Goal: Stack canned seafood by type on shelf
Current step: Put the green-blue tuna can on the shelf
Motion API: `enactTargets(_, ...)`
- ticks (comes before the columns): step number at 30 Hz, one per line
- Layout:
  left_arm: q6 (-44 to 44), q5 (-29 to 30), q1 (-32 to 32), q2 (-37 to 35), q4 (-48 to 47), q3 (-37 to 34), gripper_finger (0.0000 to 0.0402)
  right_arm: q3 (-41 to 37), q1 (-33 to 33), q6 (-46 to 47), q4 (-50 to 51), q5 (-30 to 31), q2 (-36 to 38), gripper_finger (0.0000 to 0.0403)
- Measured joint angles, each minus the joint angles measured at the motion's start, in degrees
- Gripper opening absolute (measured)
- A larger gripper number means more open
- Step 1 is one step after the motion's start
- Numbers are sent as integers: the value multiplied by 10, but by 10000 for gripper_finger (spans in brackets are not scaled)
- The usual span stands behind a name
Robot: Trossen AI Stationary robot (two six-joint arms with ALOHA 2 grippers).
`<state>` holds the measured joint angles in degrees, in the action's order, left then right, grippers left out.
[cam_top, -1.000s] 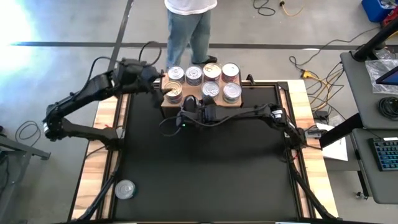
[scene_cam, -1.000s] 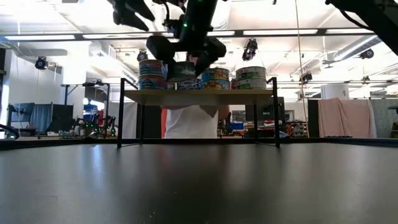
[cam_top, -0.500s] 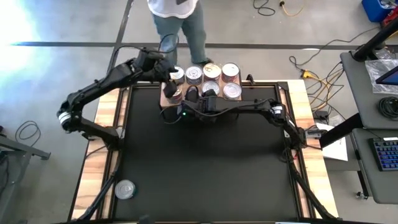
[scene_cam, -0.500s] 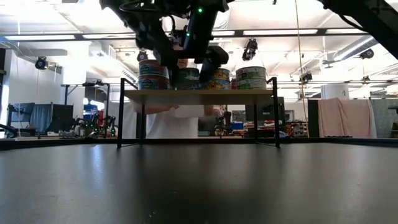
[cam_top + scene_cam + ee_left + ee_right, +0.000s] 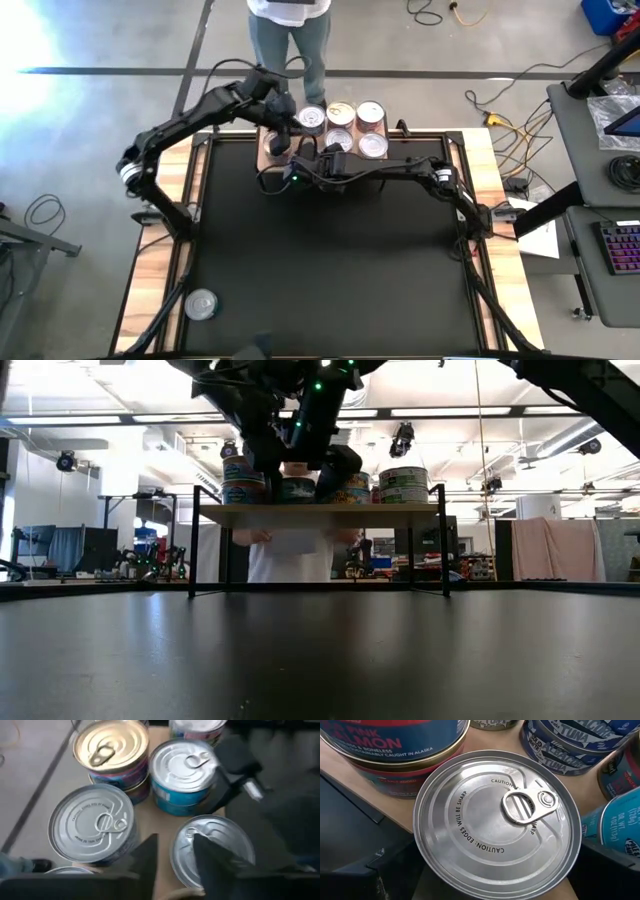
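The shelf (image 5: 266, 155) stands at the mat's far edge and carries several cans in two rows, some stacked. A silver-lidded can (image 5: 495, 825) sits in the front row near the shelf's left end, and my right gripper (image 5: 297, 160) holds it. My left gripper (image 5: 175, 842) hangs over the same can's (image 5: 220, 845) edge. Its fingers stand a narrow gap apart with nothing between them. One more can (image 5: 200, 304) lies alone on the mat's near left. My right gripper takes the can's round side wall between its two fingers (image 5: 610, 870), slanting down from the table's right. The can stays level and lid up, its bottom at the shelf board (image 5: 320, 515) in the low view. Whether my left gripper touches the lid, I cannot tell.
Another silver can stands just behind the held can, and a blue-labelled silver can stands beside it, with a gold-lidded stack behind that one. A person (image 5: 290, 30) stands right behind the shelf. The black mat (image 5: 330, 270) stretches toward the near edge.
My left gripper has swung from beyond the shelf's left end toward the table's right and come down over the front-left can. My right gripper has edged toward the far edge. The can in it has sunk to the shelf board in the low view.
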<state>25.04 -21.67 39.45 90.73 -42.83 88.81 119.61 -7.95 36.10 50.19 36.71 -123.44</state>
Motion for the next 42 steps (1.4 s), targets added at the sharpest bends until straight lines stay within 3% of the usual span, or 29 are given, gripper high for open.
enactTargets(3,0,0,4,38,-20,41,36,0,-1,-1,0,2,0,400)
enactTargets(5,0,-1,5,61,-35,71,10,0,-2,-1,0,3,0,400)
enactTargets(14,57,-9,7,145,-202,201,1,0,-3,-1,0,3,-1,400)
enactTargets(17,64,-39,7,160,-233,222,0,0,-3,-1,0,4,-1,400)
enactTargets(22,87,-83,8,188,-293,234,0,0,-3,-3,0,6,-1,400)
enactTargets(32,90,-150,7,209,-302,235,0,0,-3,-16,-1,8,-2,400)
enactTargets(36,90,-145,4,208,-294,236,0,0,-3,-16,-2,8,-2,400)
enactTargets(42,93,-74,-5,197,-297,252,0,0,-4,-23,-2,7,-2,400)
